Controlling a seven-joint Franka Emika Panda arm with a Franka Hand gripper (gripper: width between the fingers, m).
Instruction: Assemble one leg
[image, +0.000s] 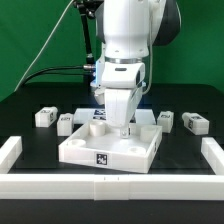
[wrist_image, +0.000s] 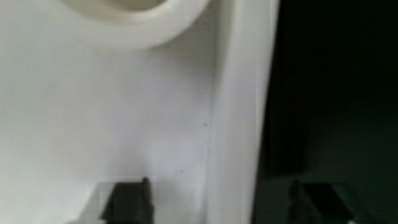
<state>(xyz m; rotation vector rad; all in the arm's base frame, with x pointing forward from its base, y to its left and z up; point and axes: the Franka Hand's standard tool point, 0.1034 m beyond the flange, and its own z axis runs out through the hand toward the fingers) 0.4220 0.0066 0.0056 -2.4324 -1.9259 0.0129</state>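
Four small white legs with marker tags lie on the black table: two on the exterior view's left (image: 43, 116) (image: 66, 124) and two on its right (image: 166, 119) (image: 194, 123). The large white panel (image: 100, 148) lies in the middle. My gripper (image: 125, 131) is down at the middle of the panel's back edge, far from any leg. In the wrist view the gripper (wrist_image: 222, 200) is open and straddles the panel's edge (wrist_image: 244, 120). One finger (wrist_image: 125, 200) is over the panel's top and the other finger (wrist_image: 320, 200) is over the black table. A round recess (wrist_image: 134, 15) shows in the panel.
A low white frame borders the work area on the exterior view's left (image: 10, 150), right (image: 212, 152) and front (image: 110, 190). Black cables (image: 50, 72) hang behind the arm in front of a green backdrop.
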